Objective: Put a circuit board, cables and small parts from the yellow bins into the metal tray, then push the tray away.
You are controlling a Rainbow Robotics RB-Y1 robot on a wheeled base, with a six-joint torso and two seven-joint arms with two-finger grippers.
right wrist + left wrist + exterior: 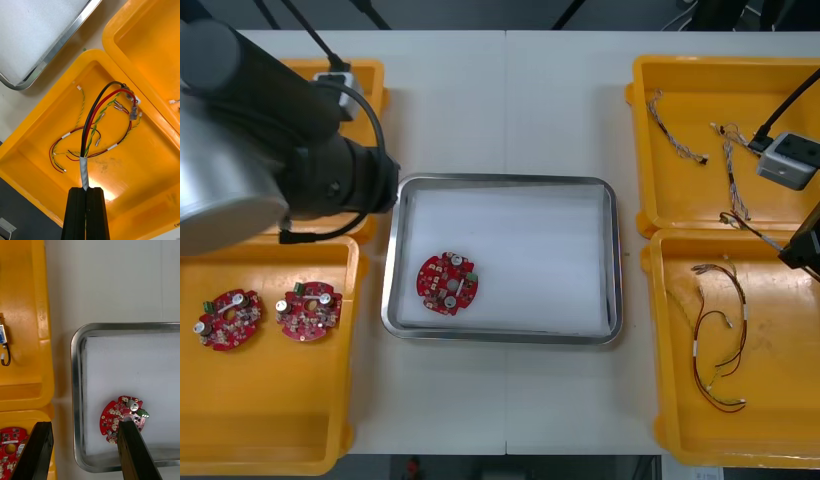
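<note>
- Jaws of my right gripper point(87, 189) are pressed tight on the white-wrapped end of a cable point(90, 127), a bundle of black, red and yellow-green strands. I hold it above the near right bin point(37, 127), at 4 o'clock from the tray point(500, 181).
- Loose cables point(697, 345) lie on that bin's floor under the bundle. I cannot tell whether its plug end touches them.
- I judge the cable step to be in hand: one board point(447, 283) already lies in the tray, and no cable does yet.
- The next move, as I see it, is a carry toward 10 o'clock. It needs enough height for the hanging strands to clear the bin's wall and then the tray's raised rim.
- My left gripper point(84, 423) has its jaws spread wide and holds nothing. It hangs over the tray's rim at 8 o'clock, with the board just beside one finger.
- The tray's white floor is bare from the middle round to 3 o'clock, so the cable can go there well apart from the board and my left fingers.
- The far right bin point(680, 200) stands near the tray's 2 o'clock corner, an edge to keep off.
- Past the tray at 12 o'clock the table point(510, 110) runs bare to its far edge, room for the push.
</note>
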